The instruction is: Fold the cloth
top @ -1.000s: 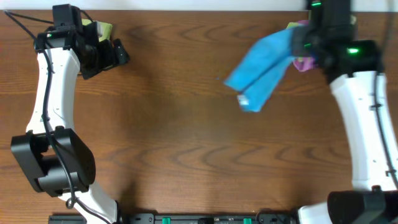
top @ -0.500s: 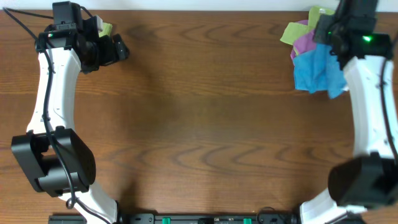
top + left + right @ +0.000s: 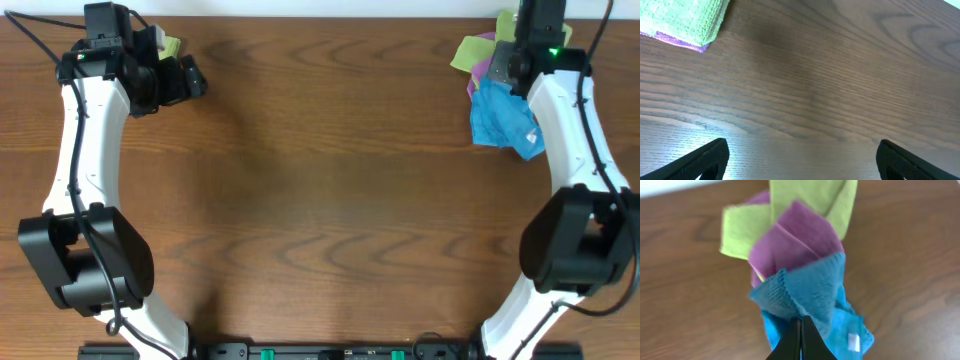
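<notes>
The jaws of the left gripper (image 3: pixel 802 145) stood wide apart and held nothing; only the wood of the table (image 3: pixel 840 75) showed between them. Just beyond them, at the far-left corner of the table, lay the cloth (image 3: pixel 680 20). It was lime-green, with a squared corner that looked already doubled, and a thin purple layer (image 3: pixel 692 46) showed under it; no tag was visible. The jaws of the right gripper (image 3: pixel 800 329) were pressed together and seemed to pinch a fold of the blue cloth (image 3: pixel 810 290), though the exact contact was hard to see. This blue cloth, with a white tag (image 3: pixel 854 341), was bunched at the far-right side with a purple cloth (image 3: pixel 795 240) and a second green cloth (image 3: pixel 805 200), well apart from the cloth of the task. I judged the cloth to be light, soft and limp, neither slippery nor fragile; it would sag when lifted and its layers could slide open. A good hold would be a pinch at a free corner or along one edge, low to the wood, taking the green only. The purple layer could come up with it, which was the main risk. Nothing else stood between the left gripper and the cloth.
</notes>
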Robot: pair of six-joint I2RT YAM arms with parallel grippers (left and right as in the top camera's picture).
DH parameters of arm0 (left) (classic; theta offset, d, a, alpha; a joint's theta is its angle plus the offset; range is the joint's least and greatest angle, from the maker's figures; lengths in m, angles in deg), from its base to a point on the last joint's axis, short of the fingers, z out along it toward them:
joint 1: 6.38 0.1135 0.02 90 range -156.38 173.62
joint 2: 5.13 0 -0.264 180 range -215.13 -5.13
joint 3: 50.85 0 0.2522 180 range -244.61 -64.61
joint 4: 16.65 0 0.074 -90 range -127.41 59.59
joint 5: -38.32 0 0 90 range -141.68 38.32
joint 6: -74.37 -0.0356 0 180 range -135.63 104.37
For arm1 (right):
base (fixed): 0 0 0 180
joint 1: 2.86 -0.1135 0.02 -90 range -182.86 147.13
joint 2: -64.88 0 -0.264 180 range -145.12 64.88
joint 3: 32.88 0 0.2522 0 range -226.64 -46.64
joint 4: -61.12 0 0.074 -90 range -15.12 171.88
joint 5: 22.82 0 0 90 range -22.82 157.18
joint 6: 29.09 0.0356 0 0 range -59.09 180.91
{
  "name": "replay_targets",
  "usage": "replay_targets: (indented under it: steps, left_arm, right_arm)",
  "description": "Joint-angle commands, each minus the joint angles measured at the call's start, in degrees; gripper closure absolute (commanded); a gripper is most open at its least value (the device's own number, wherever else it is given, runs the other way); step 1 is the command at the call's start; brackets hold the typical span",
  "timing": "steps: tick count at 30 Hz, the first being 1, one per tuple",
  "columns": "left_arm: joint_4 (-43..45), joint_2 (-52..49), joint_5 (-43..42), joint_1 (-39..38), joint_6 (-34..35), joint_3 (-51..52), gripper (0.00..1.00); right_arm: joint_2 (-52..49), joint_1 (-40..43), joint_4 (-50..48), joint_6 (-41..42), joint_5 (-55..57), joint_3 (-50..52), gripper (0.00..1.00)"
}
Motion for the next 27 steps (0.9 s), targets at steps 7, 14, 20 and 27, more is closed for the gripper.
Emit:
replay_targets:
  steps: [7, 14, 20, 27]
  left_arm:
    - [-2.10, -0.42, 0.57, 0.02, -1.46, -0.33, 0.05]
    - [-6.21, -0.35, 0.57, -1.29, -2.91, -0.33, 0.05]
    - [-10.38, 1.09, 0.59, -3.78, -3.65, -0.33, 0.05]
    - [-13.38, 6.12, 2.10, -7.72, -4.87, 0.74, 0.05]
  right_arm:
    - [-2.27, 1.11, 7.17, 2.91, -3.04, -0.44, 0.01]
    - [2.29, -2.10, 10.86, 2.91, -8.09, -0.44, 0.01]
    - [11.45, -7.80, 15.78, 0.74, -5.49, -0.33, 0.01]
    - [21.53, -9.94, 14.99, 0.79, -10.78, 13.84, 0.01]
